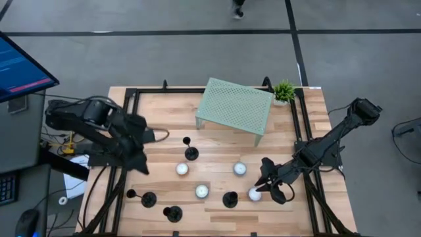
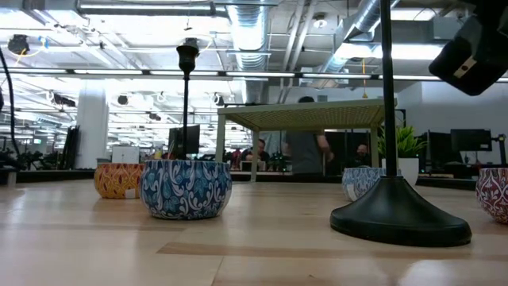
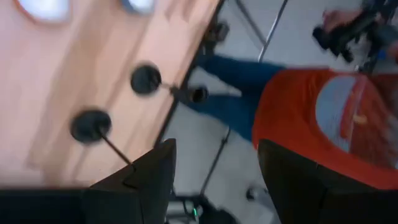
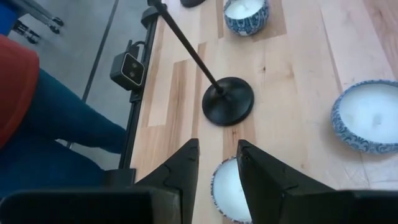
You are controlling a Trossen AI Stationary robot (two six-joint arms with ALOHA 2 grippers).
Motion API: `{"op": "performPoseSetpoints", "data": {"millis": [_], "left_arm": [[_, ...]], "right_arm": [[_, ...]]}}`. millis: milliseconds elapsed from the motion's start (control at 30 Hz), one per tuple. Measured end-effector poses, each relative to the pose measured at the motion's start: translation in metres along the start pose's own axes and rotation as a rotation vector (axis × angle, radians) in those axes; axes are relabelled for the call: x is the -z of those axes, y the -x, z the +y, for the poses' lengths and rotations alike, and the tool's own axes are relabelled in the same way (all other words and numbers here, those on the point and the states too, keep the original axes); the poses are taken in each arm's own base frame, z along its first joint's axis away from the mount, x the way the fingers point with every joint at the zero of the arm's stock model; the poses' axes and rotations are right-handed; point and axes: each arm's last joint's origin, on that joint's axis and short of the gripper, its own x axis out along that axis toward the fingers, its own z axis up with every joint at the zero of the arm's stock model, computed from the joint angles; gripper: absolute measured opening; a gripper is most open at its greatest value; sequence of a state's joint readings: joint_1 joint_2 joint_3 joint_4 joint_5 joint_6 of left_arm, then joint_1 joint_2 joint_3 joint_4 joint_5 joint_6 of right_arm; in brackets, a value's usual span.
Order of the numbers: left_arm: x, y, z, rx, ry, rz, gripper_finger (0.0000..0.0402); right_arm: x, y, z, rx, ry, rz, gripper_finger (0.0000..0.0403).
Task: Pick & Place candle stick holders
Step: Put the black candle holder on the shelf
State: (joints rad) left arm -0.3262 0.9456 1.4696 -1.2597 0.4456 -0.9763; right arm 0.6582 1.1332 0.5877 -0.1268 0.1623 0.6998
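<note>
Low view and right wrist view show patterned tealight tins [image 2: 185, 188].

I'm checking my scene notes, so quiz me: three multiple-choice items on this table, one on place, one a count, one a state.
1. The plant stands: A beside the shelf; B on the shelf; C on the floor.
2. Black holders: A two; B four; C six.
3. The left hand is: A shut on a holder; B shut, empty; C open, empty.
1 A, it sits by the shelf's corner; 2 B, four bases show from above; 3 C, its fingers stand apart, nothing between.
</note>
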Motion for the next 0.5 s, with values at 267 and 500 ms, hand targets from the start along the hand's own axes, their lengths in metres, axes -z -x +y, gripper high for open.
{"op": "performPoseSetpoints", "data": {"millis": [267,500], "left_arm": [[0.01,-0.025,-0.023,-0.016,0.088,0.187,0.0227],[0.028,-0.034,-0.033,-0.053,0.172,0.276,0.0227]], "right_arm": [[0.0,0.0,0.0,0.004,0.003,-0.003,0.0103],[-0.001,0.0,-0.001,0.038,0.027,-0.03,0.0103]]}}
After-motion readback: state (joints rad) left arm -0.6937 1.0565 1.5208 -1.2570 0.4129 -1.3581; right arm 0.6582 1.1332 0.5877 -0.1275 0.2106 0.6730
